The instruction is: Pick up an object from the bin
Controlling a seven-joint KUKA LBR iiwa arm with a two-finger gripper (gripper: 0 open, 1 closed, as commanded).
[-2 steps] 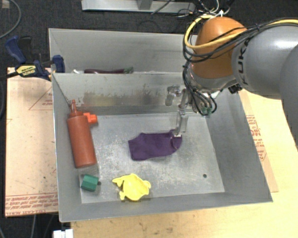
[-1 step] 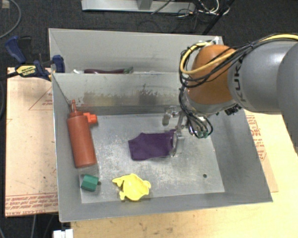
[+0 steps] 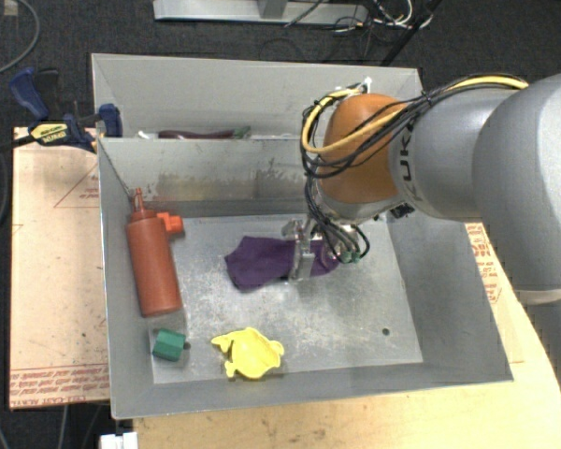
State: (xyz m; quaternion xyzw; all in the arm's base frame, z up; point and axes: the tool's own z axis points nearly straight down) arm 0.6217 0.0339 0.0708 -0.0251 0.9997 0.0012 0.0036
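Observation:
My gripper (image 3: 300, 255) hangs low in the middle of the bin, its metal fingers down on the right end of a crumpled purple cloth (image 3: 258, 261). The cloth spreads out leftward from the fingers, and part of it is hidden under the gripper. Whether the fingers pinch the cloth or just touch it I cannot make out.
A brown-red squeeze bottle (image 3: 152, 262) lies along the left wall, with a small orange block (image 3: 172, 224) beside its top. A green block (image 3: 169, 344) sits in the front left corner and a yellow toy animal (image 3: 250, 354) lies near the front wall. The arm covers the bin's right back part.

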